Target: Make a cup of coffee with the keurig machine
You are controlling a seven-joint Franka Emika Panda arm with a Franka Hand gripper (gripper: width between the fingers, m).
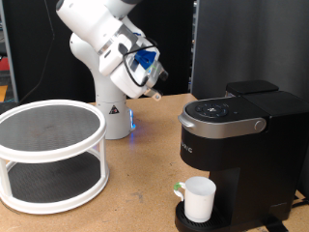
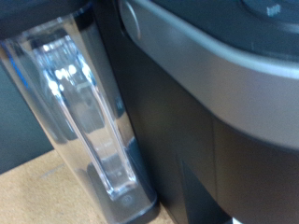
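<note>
The black keurig machine (image 1: 237,145) stands at the exterior view's right, its lid down, with a silver-grey lid handle (image 1: 227,126) and a round button panel on top. The white cup (image 1: 199,199) stands upright on its drip tray under the spout, with a green mark on the handle side. My gripper (image 1: 155,93) hangs in the air to the upper left of the machine, apart from it, with nothing seen between its fingers. The wrist view shows the machine's black body (image 2: 215,140), grey lid edge (image 2: 206,47) and clear water tank (image 2: 84,112) close up; no fingers show there.
A white two-tier round rack (image 1: 50,155) with dark mesh shelves stands at the exterior view's left on the wooden table (image 1: 135,193). The arm's white base (image 1: 114,116) stands behind, between the rack and the machine. A dark curtain hangs behind.
</note>
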